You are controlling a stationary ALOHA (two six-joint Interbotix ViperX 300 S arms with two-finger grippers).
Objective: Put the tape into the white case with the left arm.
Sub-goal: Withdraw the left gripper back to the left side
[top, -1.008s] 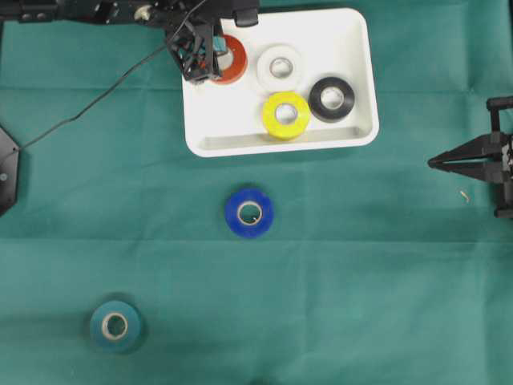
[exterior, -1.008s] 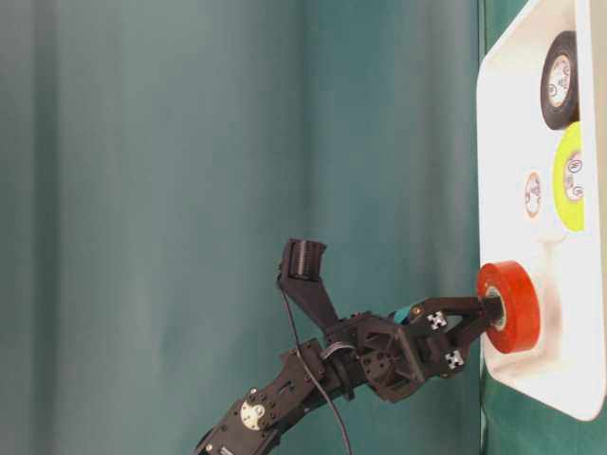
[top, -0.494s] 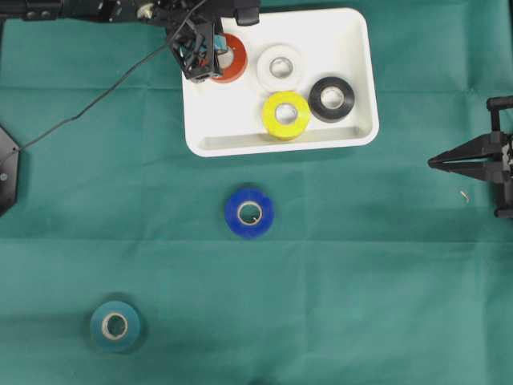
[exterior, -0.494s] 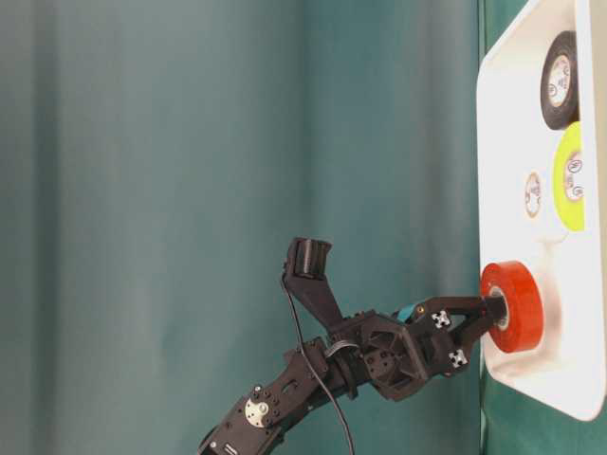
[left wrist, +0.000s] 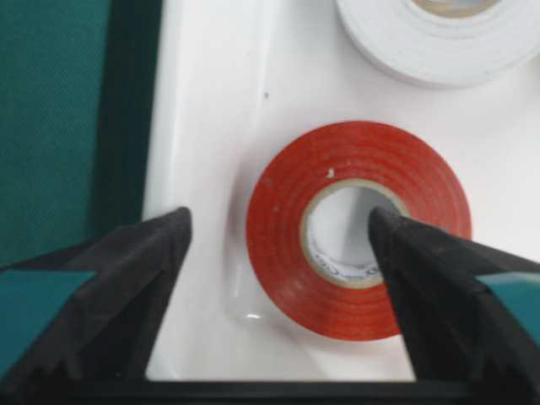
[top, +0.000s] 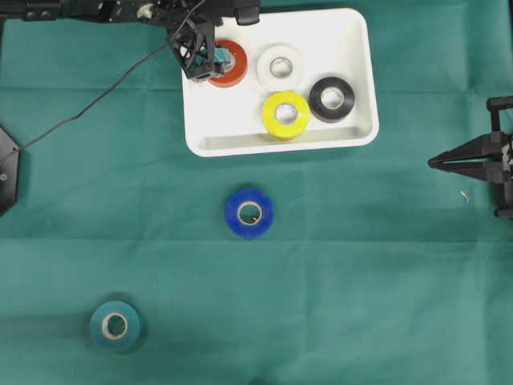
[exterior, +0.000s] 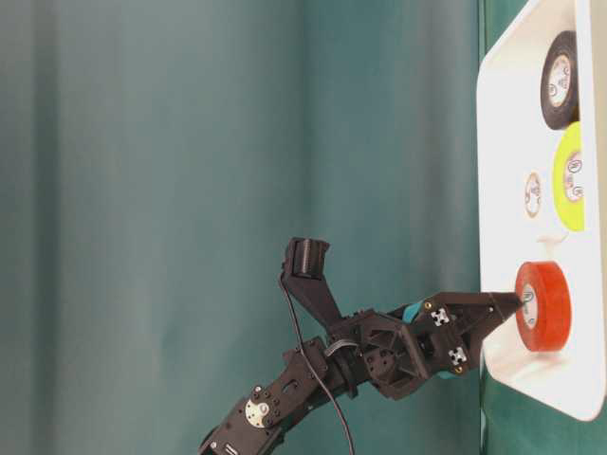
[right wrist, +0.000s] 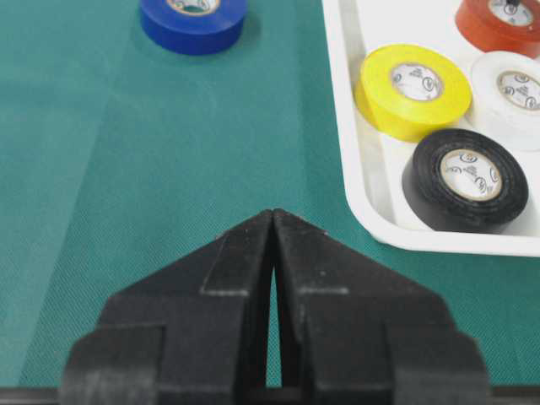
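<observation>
Between the spread fingers of the left gripper (left wrist: 278, 253) lies the red tape (left wrist: 359, 229), flat on the floor of the white case (top: 353, 48). The jaws stand wide. One fingertip sits over the roll's core hole, the other stands outside the roll near the case's wall; neither finger clamps the roll in the wrist view. The table-level view shows the same: the red tape (exterior: 542, 306) rests against the case floor and the gripper (exterior: 493, 318) reaches to its face with one pointed tip at the core.

Just beyond the jaws, further into the case, lies a white tape (left wrist: 439, 38), flat and apart from the red one. Overhead, the red tape (top: 228, 62) occupies the case's upper left corner, with the left gripper (top: 210, 58) over its left edge. The white tape (top: 280, 67) is beside it, then a yellow tape (top: 286, 115) nearer the front wall and a black tape (top: 332, 99) to the right of that. All four rolls lie flat inside the rim.

Outside the case, well apart from the jaws, a blue tape (top: 249, 212) lies on the green cloth (top: 385, 281), and a teal tape (top: 115, 325) lies further off toward the lower left.

The right gripper (right wrist: 273, 245) is at the right edge of the cloth, jaws closed tip to tip on nothing, pointing toward the case.
</observation>
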